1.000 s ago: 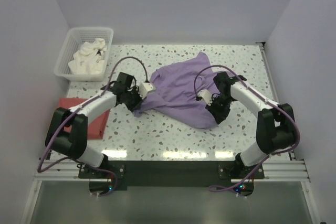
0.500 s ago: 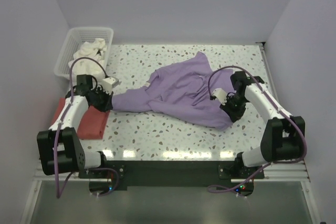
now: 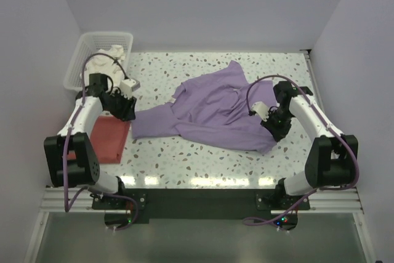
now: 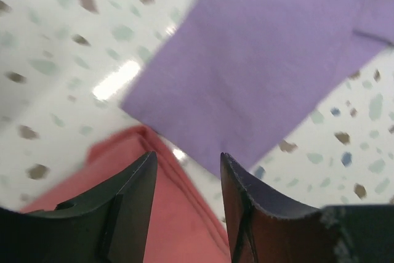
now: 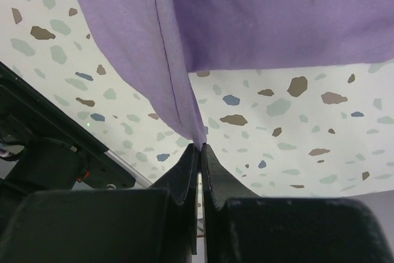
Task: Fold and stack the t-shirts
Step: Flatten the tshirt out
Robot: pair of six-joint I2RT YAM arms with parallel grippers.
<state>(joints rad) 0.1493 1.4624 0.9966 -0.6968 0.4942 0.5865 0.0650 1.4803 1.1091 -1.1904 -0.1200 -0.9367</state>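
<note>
So from where I'm standing, the lilac t-shirt [image 3: 215, 112] is lying spread out but pretty rumpled across the middle of the speckled worktop [image 3: 203, 158], not folded at all. One flat strip of it reaches out toward the left side, and a pointy bit sticks out toward the far edge. The coral-red t-shirt [image 3: 109, 140] sits at the left side of the worktop as a neat folded rectangle, flat on the surface. The left end of the lilac one comes right up beside the red one's right edge; honestly can't tell if they touch or just nearly do.

The left fingers [image 4: 126, 201] hover above the far right corner of the red shirt, just by that lilac end. They're parted about halfway with nothing between them, you can see red cloth and worktop straight through the gap.

The right fingers [image 5: 184, 177] are over on the right side, pressed tight together on the hem of the lilac t-shirt at its near right corner. The cloth rises off the worktop there, pulled up in a fold to the fingertips.

Back in the far left corner there's a white lattice basket [image 3: 74, 69] with some white cloth [image 3: 111, 52] bunched in it
</note>
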